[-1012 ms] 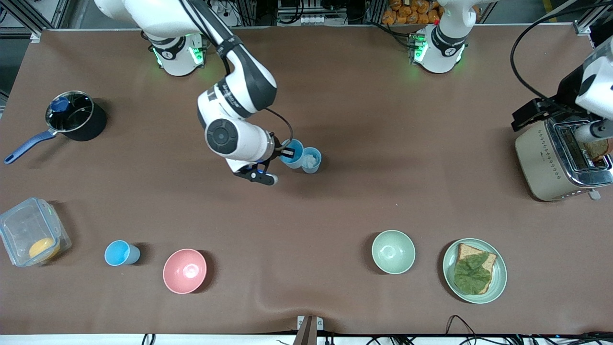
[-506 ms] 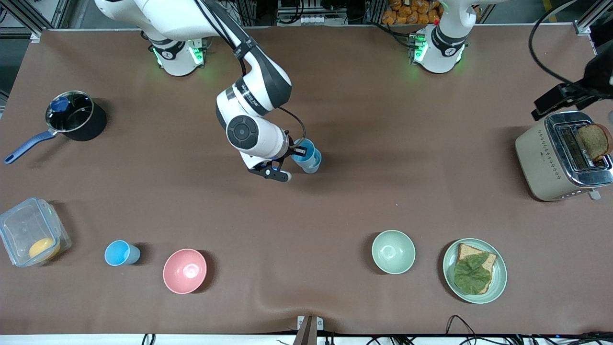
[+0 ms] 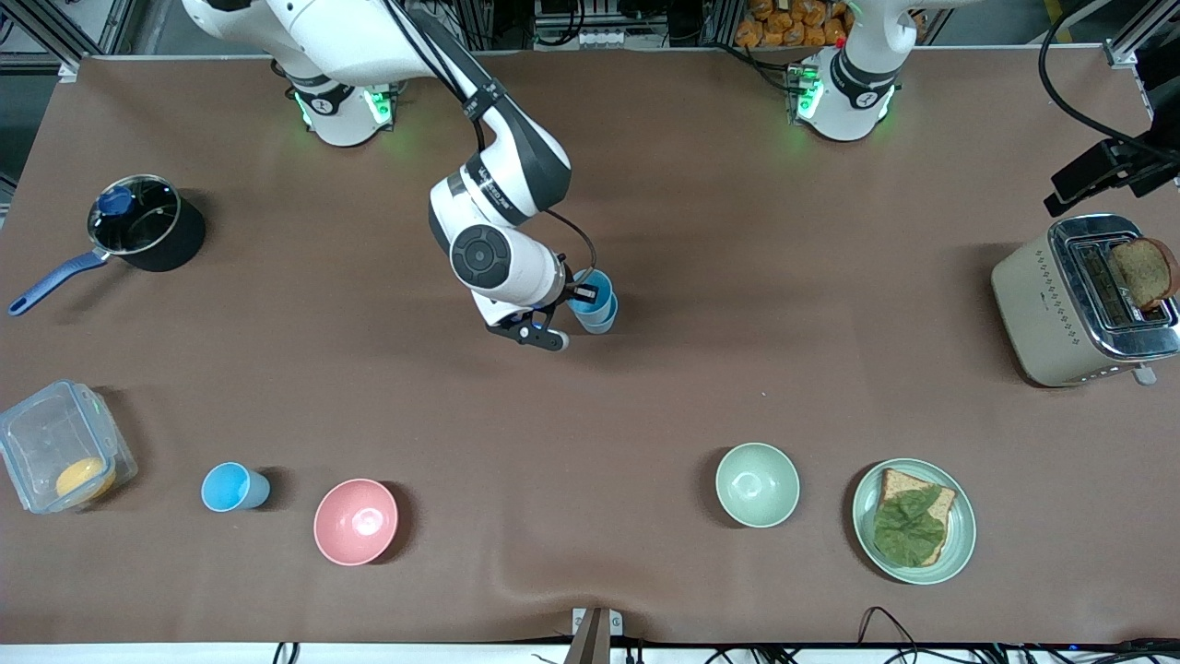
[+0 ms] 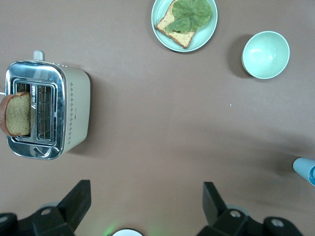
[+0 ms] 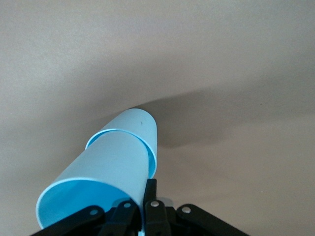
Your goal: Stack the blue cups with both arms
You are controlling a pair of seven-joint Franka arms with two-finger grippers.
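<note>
My right gripper (image 3: 581,295) is shut on the rim of a bright sky-blue cup (image 3: 595,290) at the table's middle. This cup sits tilted inside a paler grey-blue cup (image 3: 601,320) that stands on the table. In the right wrist view the bright cup (image 5: 98,172) is nested in the paler one (image 5: 142,125), with one finger inside its rim and one finger (image 5: 150,189) outside. A second sky-blue cup (image 3: 230,487) stands alone beside the pink bowl (image 3: 356,521). My left gripper (image 4: 146,194) is open and empty, high above the table by the toaster (image 4: 49,115).
A toaster (image 3: 1079,300) with a bread slice stands at the left arm's end. A pale green bowl (image 3: 757,484) and a plate with toast and lettuce (image 3: 913,521) lie nearer the front camera. A black pot (image 3: 143,226) and a clear box (image 3: 60,447) are at the right arm's end.
My right gripper has carried the bright cup sideways over the paler cup and set it into it. My left arm has lifted off the toaster, leaving the bread in the slot.
</note>
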